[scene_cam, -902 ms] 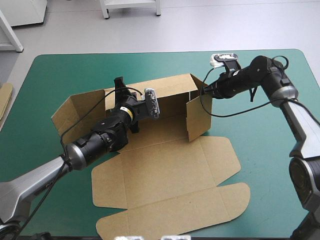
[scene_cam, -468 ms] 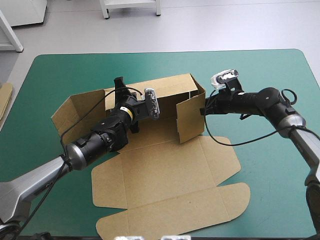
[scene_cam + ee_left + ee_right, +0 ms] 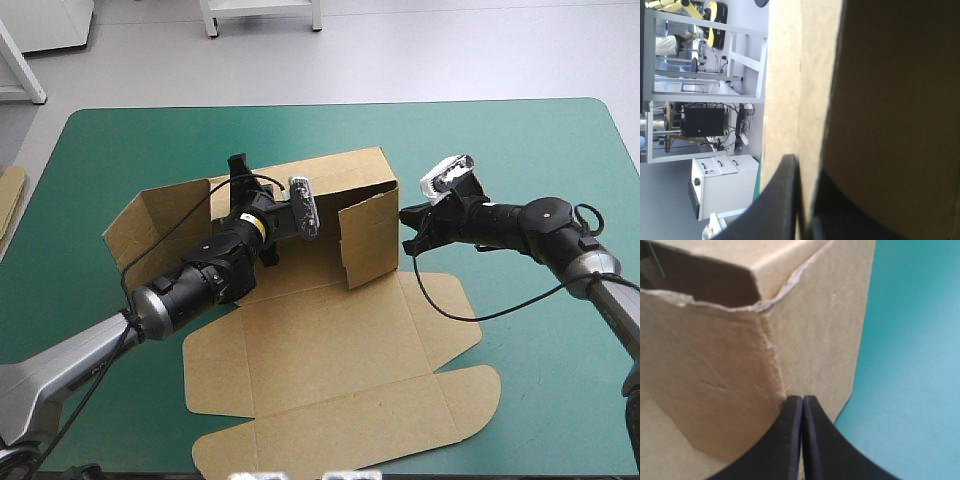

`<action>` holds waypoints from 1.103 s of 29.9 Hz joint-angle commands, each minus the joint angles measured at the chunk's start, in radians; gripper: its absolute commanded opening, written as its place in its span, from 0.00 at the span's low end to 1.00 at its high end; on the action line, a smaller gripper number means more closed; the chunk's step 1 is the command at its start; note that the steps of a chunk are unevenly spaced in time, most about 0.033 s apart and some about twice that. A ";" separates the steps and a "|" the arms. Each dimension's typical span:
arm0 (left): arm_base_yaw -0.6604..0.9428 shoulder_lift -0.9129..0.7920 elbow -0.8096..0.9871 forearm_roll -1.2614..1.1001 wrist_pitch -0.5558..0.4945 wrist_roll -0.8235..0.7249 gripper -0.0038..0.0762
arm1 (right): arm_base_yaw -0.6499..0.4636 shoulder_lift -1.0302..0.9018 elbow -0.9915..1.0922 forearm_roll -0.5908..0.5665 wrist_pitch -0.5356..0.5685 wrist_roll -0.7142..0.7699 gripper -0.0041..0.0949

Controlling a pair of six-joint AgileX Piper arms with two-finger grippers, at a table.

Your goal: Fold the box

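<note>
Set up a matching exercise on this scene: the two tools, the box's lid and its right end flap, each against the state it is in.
Things:
1. left tool
2. right tool
3. lid
4. end flap

States:
A. lies flat on the table
B. shut, holding nothing, tip at the box
C. stands upright
D. shut on a raised wall of the box

Pairs: 1-D, 2-B, 3-A, 4-C.

From above, my left arm (image 3: 190,285) hides part of the back wall of the box (image 3: 330,350); its wrist view shows the box only partly. Spare board (image 3: 8,200) off the desk (image 3: 540,380) edge is cropped.
</note>
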 commanded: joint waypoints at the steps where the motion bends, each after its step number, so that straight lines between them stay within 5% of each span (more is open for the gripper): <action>1: 0.000 -0.027 -0.009 -0.067 0.033 -0.036 0.04 | -0.005 -0.047 -0.022 0.022 0.056 -0.020 0.20; 6: 0.000 -0.027 -0.009 -0.067 0.034 -0.036 0.04 | -0.005 -0.047 -0.022 0.052 0.056 -0.020 0.53; 9: 0.000 -0.027 -0.009 -0.067 0.034 -0.036 0.04 | -0.005 -0.047 -0.022 0.064 0.047 -0.022 0.65; 23: 0.000 -0.027 -0.009 -0.067 0.034 -0.036 0.04 | 0.070 -0.031 -0.022 0.064 -0.048 -0.053 0.65; 33: 0.000 -0.027 -0.009 -0.067 0.039 -0.036 0.04 | 0.198 -0.031 -0.022 -0.091 -0.250 0.191 0.63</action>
